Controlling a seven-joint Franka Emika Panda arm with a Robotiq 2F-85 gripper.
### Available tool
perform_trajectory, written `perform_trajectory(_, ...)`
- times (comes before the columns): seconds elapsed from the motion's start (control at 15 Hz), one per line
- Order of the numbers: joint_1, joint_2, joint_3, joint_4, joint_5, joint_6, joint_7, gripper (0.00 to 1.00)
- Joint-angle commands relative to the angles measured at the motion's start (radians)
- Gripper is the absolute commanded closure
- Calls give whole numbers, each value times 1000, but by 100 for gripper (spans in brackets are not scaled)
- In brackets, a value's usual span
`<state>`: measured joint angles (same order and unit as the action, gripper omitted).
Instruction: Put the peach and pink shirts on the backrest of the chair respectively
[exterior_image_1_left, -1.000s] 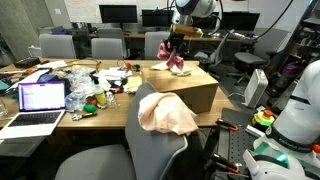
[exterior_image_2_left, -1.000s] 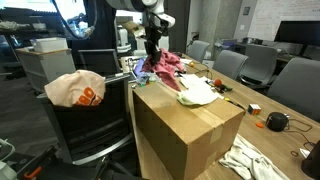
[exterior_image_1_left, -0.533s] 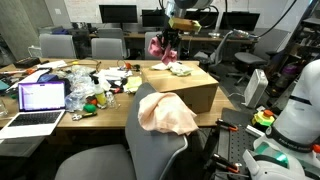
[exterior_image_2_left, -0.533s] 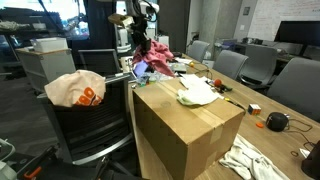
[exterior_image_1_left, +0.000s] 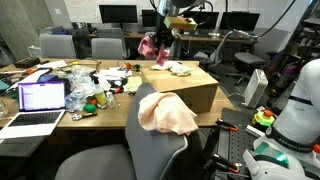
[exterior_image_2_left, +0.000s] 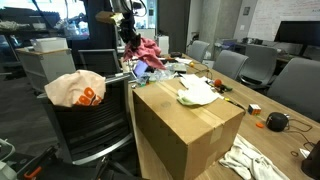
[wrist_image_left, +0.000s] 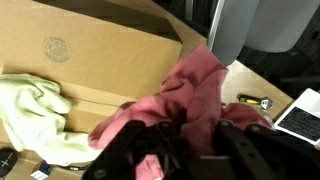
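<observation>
The peach shirt (exterior_image_1_left: 165, 113) is draped over the backrest of the grey chair (exterior_image_1_left: 150, 150) in front; it also shows in an exterior view (exterior_image_2_left: 73, 90). My gripper (exterior_image_1_left: 160, 33) is shut on the pink shirt (exterior_image_1_left: 150, 47) and holds it in the air above the left edge of the cardboard box (exterior_image_1_left: 185, 85). The pink shirt hangs from the jaws in an exterior view (exterior_image_2_left: 148, 52) and fills the wrist view (wrist_image_left: 190, 95), where the gripper's fingers (wrist_image_left: 180, 150) clamp a fold of it.
A pale green cloth (exterior_image_1_left: 180, 69) lies on top of the box (exterior_image_2_left: 190, 130). A laptop (exterior_image_1_left: 40, 100) and clutter cover the long table (exterior_image_1_left: 60, 118). Office chairs (exterior_image_1_left: 105, 47) stand behind it. The white base of my arm stands at the side.
My gripper has lifted the pink shirt a little higher and carried it a short way sideways. The peach shirt has not moved.
</observation>
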<state>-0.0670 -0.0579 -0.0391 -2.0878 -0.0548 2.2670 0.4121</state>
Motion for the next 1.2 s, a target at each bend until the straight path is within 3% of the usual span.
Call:
perform_trajectory(0.0, 19, -15, 19, 4, -37, -7, -21, 95)
perform_trajectory(0.6, 59, -35, 68, -37, -112, 21, 2, 95)
perform_trajectory(1.13, 55, -68, 61, -142, -55, 80, 11, 95)
